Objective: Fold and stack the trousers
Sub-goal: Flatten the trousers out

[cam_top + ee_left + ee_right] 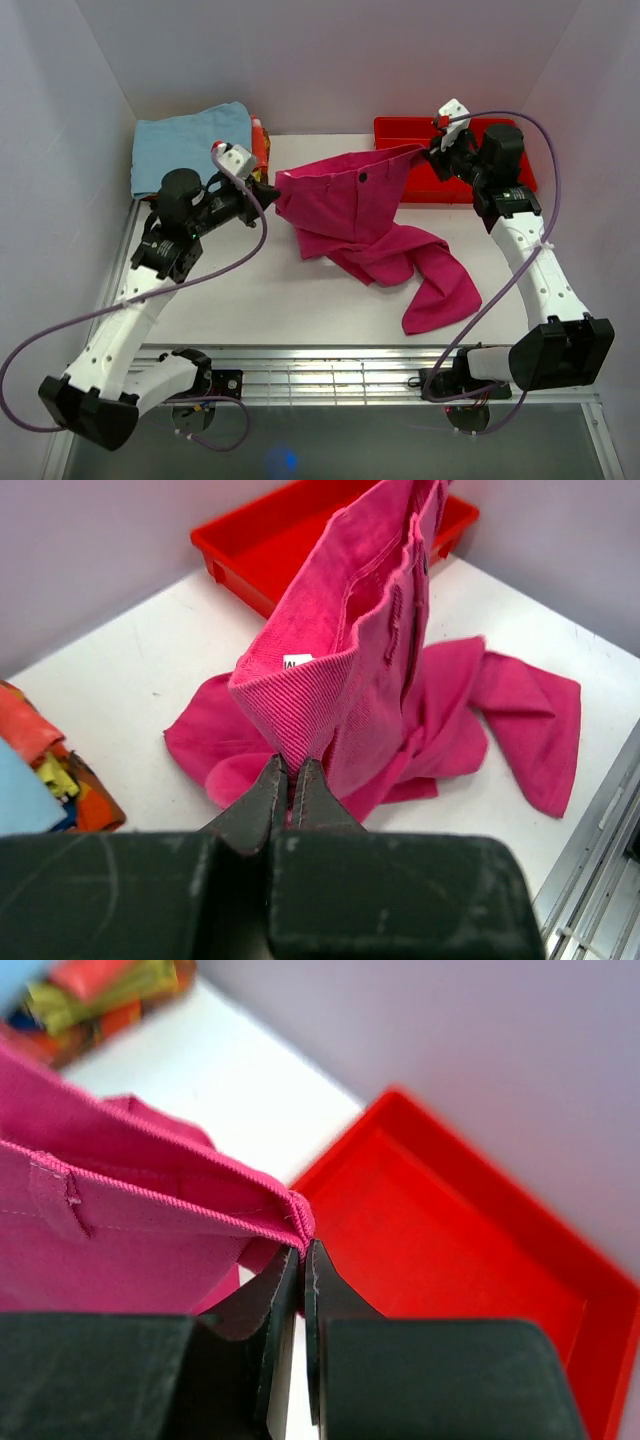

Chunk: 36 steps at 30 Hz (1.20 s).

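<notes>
The magenta-pink trousers (365,215) hang stretched by the waistband between my two grippers, above the table. The legs trail crumpled onto the table toward the front right (440,290). My left gripper (274,186) is shut on the left waistband corner; the left wrist view shows its jaws (293,770) closed on the ribbed cloth (340,680). My right gripper (428,150) is shut on the right waistband corner, over the red tray; the right wrist view shows its jaws (301,1250) pinching the hem (150,1200).
A red plastic tray (500,135) lies at the back right, also in the right wrist view (450,1240) and the left wrist view (260,550). A light blue folded cloth (185,145) lies at the back left, with colourful cloths (260,140) beside it. White walls enclose the table.
</notes>
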Motion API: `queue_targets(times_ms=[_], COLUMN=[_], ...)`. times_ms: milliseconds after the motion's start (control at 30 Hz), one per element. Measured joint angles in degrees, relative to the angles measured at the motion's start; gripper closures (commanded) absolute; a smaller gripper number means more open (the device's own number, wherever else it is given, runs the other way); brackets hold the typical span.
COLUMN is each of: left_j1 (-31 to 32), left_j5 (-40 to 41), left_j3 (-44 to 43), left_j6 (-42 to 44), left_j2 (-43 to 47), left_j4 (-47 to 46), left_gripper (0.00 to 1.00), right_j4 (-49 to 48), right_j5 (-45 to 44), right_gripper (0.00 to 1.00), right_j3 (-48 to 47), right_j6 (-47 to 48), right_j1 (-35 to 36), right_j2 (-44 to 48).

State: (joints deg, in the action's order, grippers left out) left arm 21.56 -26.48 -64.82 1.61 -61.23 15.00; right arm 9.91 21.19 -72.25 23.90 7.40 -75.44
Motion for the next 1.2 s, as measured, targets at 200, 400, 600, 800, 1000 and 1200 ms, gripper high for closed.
queue_targets(times_ms=[200,400,600,800,1000,1200], left_j1=[0.0,-1.5,-2.2,-2.8,-5.1,-5.8], left_j5=[3.7,9.7,18.8,28.6,34.4,38.7], left_j3=[2.6,2.7,5.3,6.8,6.0,4.3], left_j6=[-0.9,-2.0,-2.1,-3.9,-7.6,-11.5], left_j2=[11.7,20.3,26.7,28.3,26.3,22.4], left_j4=[5.3,14.8,22.9,29.9,33.2,36.7], left_gripper=[1.0,1.0,1.0,1.0,0.9,0.54], right_j4=[-8.9,-17.6,-22.0,-24.0,-18.3,-6.6], right_j5=[2.8,-2.1,-7.1,-12.0,-14.9,-13.2], right_gripper=[0.92,0.92,0.92,0.92,0.29,0.14], right_j3=[-7.2,-9.0,-12.2,-20.8,-39.0,-37.3], right_j6=[-6.0,-6.4,-4.6,-5.1,-7.4,-6.1], right_j1=[5.2,22.3,35.5,42.4,45.6,41.4], right_j2=[0.0,-6.4,-19.2,-33.7,-48.5,-43.3])
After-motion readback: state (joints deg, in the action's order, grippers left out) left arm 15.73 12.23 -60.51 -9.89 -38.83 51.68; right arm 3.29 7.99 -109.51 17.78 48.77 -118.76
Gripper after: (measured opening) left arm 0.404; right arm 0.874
